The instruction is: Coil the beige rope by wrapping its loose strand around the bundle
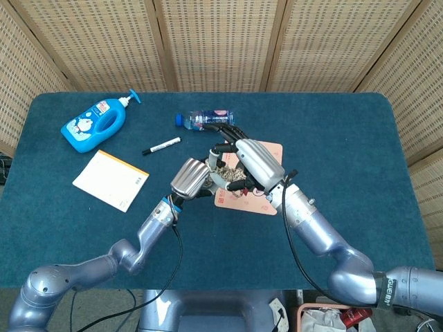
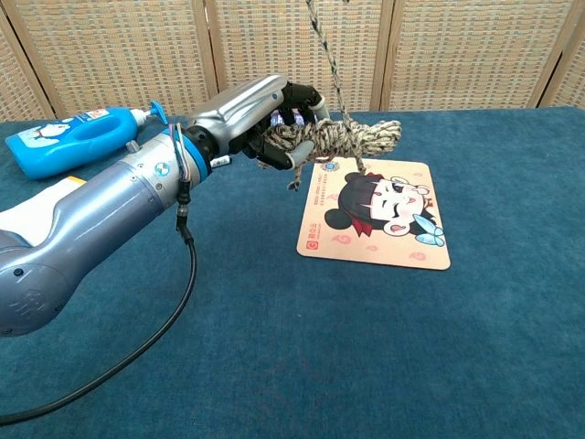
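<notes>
Both hands hold rope: left hand (image 2: 265, 114) grips the bundle (image 2: 352, 135), right hand (image 1: 250, 160) the strand (image 2: 326, 50).

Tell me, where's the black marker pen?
The marker pen lies on the blue table's left side in the head view, between the notepad and water bottle.

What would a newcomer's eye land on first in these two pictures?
First, the left hand holding the beige rope bundle in the air above the cartoon mat's far left corner. In the head view the right hand sits over the bundle; the loose strand climbs out of the chest view's top.
</notes>
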